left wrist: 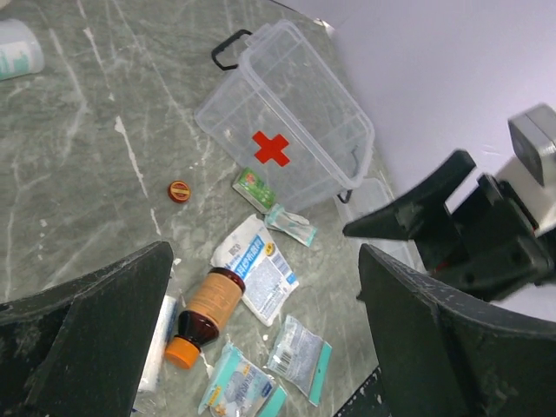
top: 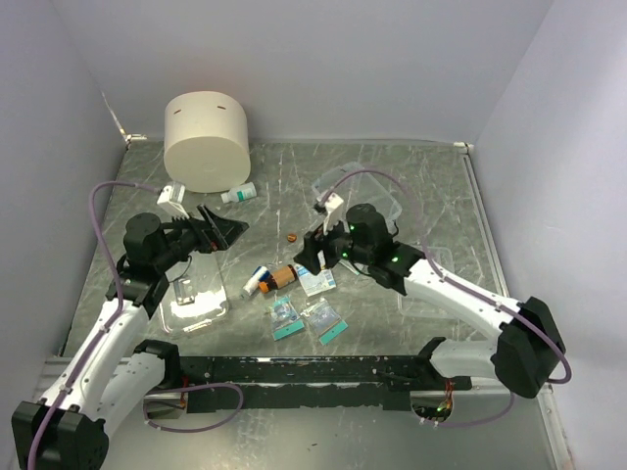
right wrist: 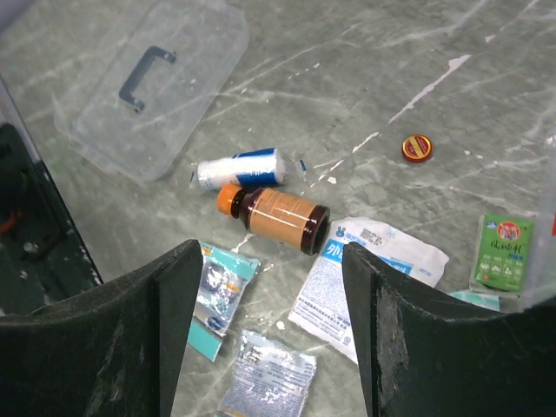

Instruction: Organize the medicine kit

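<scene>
The medicine kit (left wrist: 300, 117) is a clear box with a red cross, lying open on the marble table; in the top view it (top: 345, 184) sits behind my right arm. Its clear lid (right wrist: 165, 65) with a dark handle lies apart at the left (top: 192, 302). Between them lie an amber bottle (right wrist: 280, 211) with an orange cap, a white gauze roll (right wrist: 241, 168), a white packet (right wrist: 369, 274), a green sachet (right wrist: 502, 252), a red tin (right wrist: 417, 148) and two teal-edged packets (right wrist: 219, 291). My left gripper (top: 227, 231) and right gripper (top: 312, 259) hover open and empty over them.
A large cream cylinder (top: 206, 140) stands at the back left, with a small white bottle (top: 238, 194) lying beside it. Grey walls close in the table on three sides. A black rail (top: 304, 369) runs along the near edge.
</scene>
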